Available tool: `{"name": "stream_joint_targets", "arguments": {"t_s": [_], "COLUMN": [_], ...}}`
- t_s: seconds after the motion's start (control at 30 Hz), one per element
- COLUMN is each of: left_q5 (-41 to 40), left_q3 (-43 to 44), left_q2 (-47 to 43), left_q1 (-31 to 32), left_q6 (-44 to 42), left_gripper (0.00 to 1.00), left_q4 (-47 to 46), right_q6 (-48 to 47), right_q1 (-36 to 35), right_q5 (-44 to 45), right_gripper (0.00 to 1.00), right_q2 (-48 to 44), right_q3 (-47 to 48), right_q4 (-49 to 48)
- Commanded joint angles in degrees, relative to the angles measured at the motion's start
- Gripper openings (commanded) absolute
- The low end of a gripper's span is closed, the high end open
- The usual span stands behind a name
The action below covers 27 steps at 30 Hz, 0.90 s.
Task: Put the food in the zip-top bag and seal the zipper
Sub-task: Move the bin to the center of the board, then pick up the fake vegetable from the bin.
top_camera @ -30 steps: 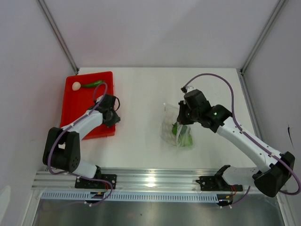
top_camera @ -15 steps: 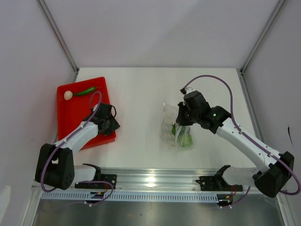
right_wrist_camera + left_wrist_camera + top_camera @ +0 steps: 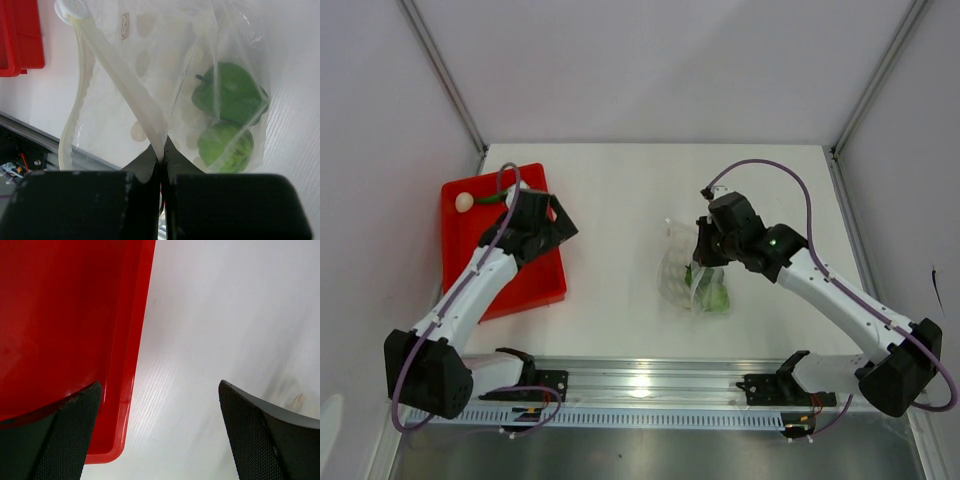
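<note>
The right fingers (image 3: pixel 161 156) are shut tight on the milky press-seal zipper strip (image 3: pixel 125 85) of the clear, crinkly plastic zip-top bag (image 3: pixel 678 280). They pinch one track while the other track curls off to the side, so the mouth looks open. The bag lies on the white bench (image 3: pixel 620 200) in front of the right arm, well apart from the red plastic tray (image 3: pixel 460 235). Inside it a lime-green ball (image 3: pixel 225 145) and a dark green stemmed pepper piece (image 3: pixel 227 95) sit touching each other at the closed end. A small white ball (image 3: pixel 465 201) and a slim green pepper (image 3: pixel 492 198) lie just beside each other in the tray's far corner, not yet bagged. The left fingers (image 3: pixel 558 218) are spread wide and hold nothing. They hang over the tray's right rim, one finger above the red floor and the other above bare bench

The film is probably light, limp and slippery, more likely to fold or slide than to keep its shape. The strip is its stiffest part and so the sensible place to hold. The white ball looks apt to roll, so a grip across its middle seems safest. The pepper is better taken by its body than by its thin stem. Sealing will probably need both tracks lined up before they are pressed along their length
</note>
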State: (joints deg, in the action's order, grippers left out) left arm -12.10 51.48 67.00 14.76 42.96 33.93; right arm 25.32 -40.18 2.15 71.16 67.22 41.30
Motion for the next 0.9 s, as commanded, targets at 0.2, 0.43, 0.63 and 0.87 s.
{"name": "stream_joint_targets", "arguments": {"t_s": [0.2,0.43,0.63,0.87], "left_q5": [-2.08,7.69,11.21,18.60], "left_q3": [13.21,4.60,10.81,15.30], "left_q2": [11.39,14.11,23.51,36.26], "left_q1": [-7.72,-21.77,-27.67,-30.76], "left_q6": [7.13,18.81,27.51,36.93], "left_gripper": [1.00,0.97,0.91,0.88], "left_q4": [0.81,-19.06,-22.77,-30.95], "right_q6": [-1.85,-3.26,-4.58,-6.07], "right_q1": [0.46,1.77,3.01,3.18], "right_q5": [-0.83,-0.83,-1.45,-4.17], "right_gripper": [0.00,0.00,0.00,0.00], "right_q2": [2.58,3.02,6.27,9.35], "right_q3": [1.95,2.12,3.35,5.64], "right_q4": [-0.87,0.18,0.01,-1.75]}}
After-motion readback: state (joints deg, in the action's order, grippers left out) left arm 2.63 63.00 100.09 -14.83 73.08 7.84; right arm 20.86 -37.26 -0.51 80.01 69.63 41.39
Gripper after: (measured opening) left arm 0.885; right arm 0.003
